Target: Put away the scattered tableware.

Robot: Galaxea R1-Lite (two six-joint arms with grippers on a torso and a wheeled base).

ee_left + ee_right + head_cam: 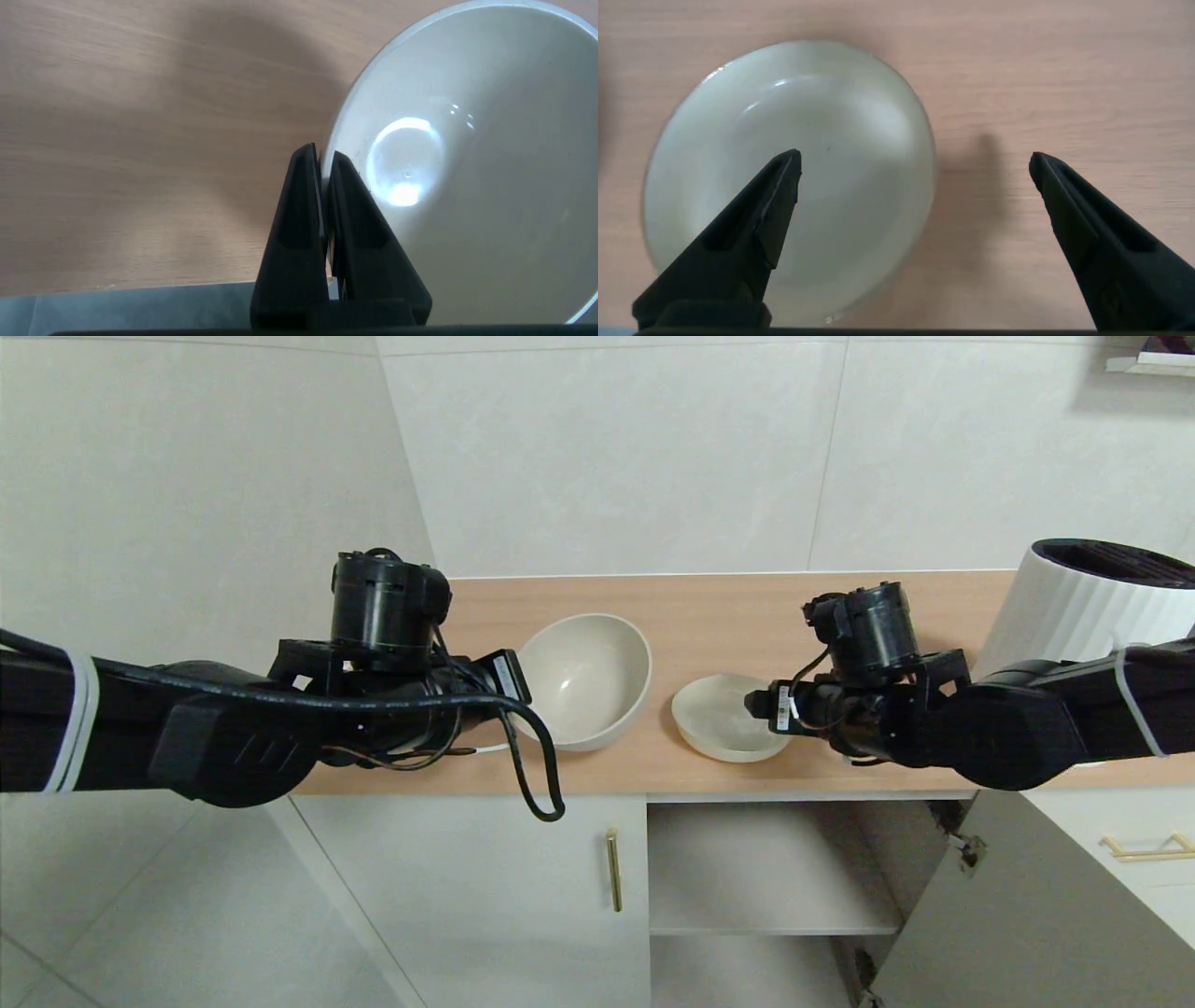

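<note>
A large cream bowl (583, 677) sits tilted on the wooden counter (728, 616). My left gripper (325, 163) is shut on the large bowl's (467, 159) near rim, one finger inside and one outside. In the head view the left gripper (518, 695) is at the bowl's left edge. To the right lies a small shallow dish (719, 719). My right gripper (758, 705) hovers over its right side. Seen from the right wrist, the right gripper (915, 182) is open, one finger over the dish (785, 177) and the other over bare wood.
A white ribbed container (1092, 602) stands at the counter's right end. Below the counter a cabinet is open, with a bare shelf (756, 868) and its door (980, 915) swung out to the right. A shut door with a brass handle (613, 870) is left of it.
</note>
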